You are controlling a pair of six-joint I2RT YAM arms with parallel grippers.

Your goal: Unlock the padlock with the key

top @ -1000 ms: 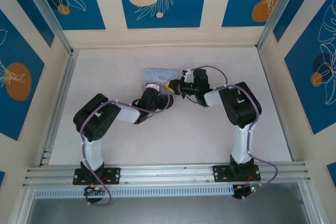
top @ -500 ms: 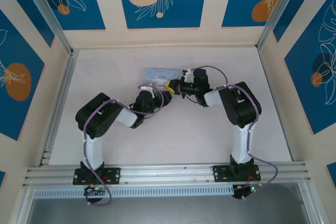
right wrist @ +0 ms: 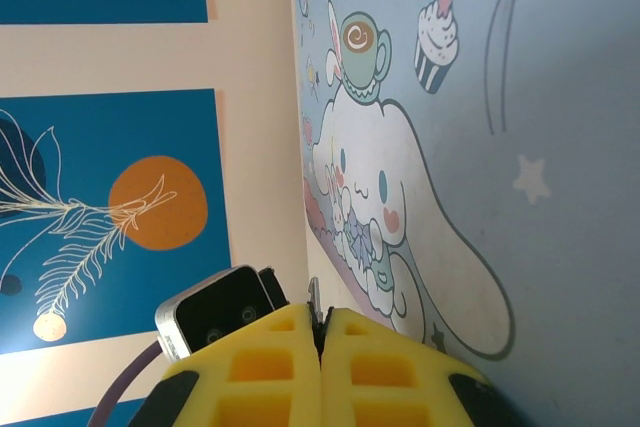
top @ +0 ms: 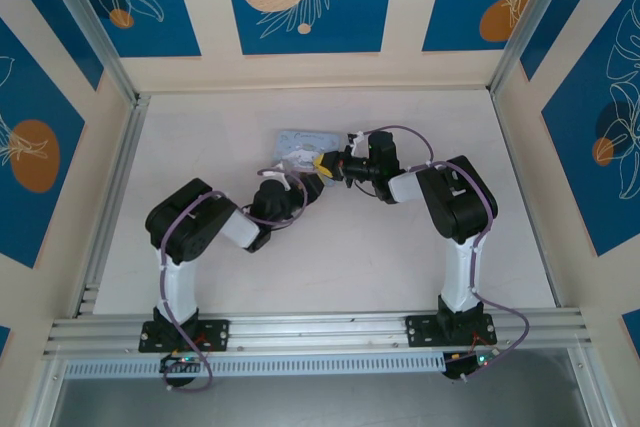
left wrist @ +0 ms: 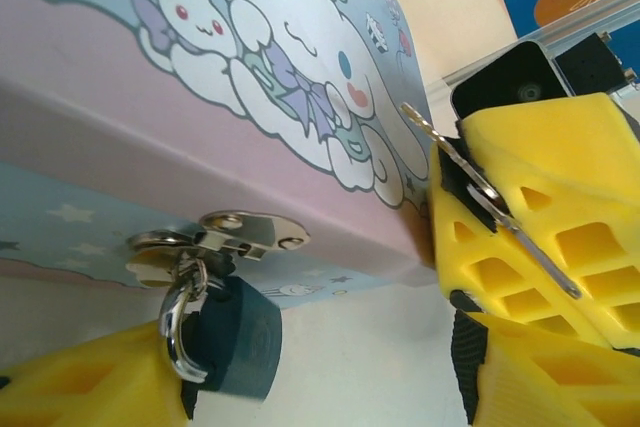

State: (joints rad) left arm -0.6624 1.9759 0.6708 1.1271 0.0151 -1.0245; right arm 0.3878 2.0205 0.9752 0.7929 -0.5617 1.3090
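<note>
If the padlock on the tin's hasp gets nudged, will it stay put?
Probably not: the padlock hangs by its shackle from the hasp, so it would likely swing. Its smooth, small body might slip or twist when pinched.

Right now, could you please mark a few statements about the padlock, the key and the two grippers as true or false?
1. The right gripper is shut on the key. True.
2. The padlock hangs by its shackle from the hasp of the tin. True.
3. The key is inserted in the padlock. False: its tip is in the air beside the tin's corner, apart from the padlock.
4. The left gripper is clamped shut on the padlock. False: its jaws stand apart, with the padlock beside one finger.
</note>
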